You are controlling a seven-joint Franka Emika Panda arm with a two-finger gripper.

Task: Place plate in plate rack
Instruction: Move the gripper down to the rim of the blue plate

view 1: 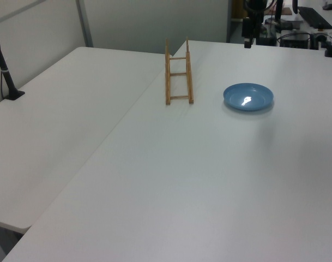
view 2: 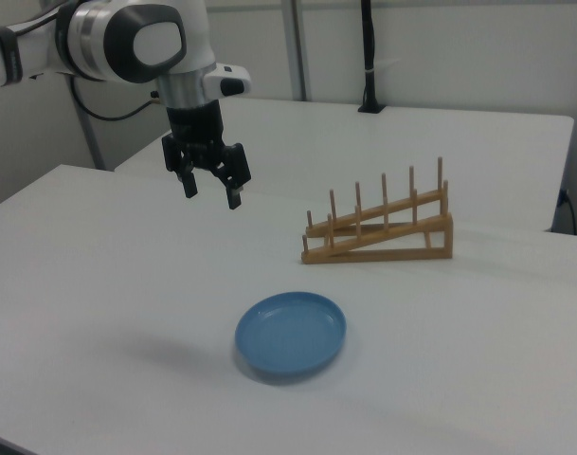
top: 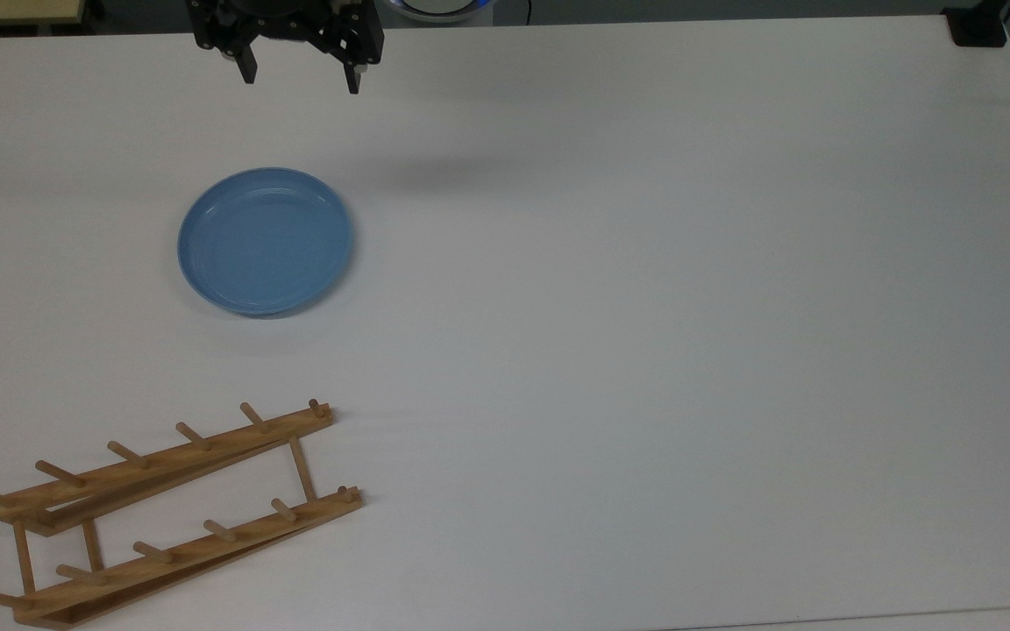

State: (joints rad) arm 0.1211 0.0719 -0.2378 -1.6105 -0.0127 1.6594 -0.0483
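Blue plate flat on the white surface, wooden rack apart from it, gripper raised and empty.

In the top view the gripper (top: 301, 76) hangs at the upper left of the frame with its fingers (top: 247, 68) spread wide and nothing between them. The light-blue plate (top: 265, 241) lies flat on the white surface (top: 645, 307) below the gripper in that frame, left of centre, rim up. The plate rack (top: 163, 508) sits in the lower left corner, well apart from the plate, its two pegged rails slanting up toward the top view's right. In the right view the gripper (view 2: 210, 188) hovers above the surface at upper left, the plate (view 2: 290, 335) lies at lower centre, and the rack (view 2: 381, 232) stands beyond it at centre right with its pegs upright. In the left view the plate (view 1: 248, 96) lies right of the rack (view 1: 178, 73), in the upper half of the frame.
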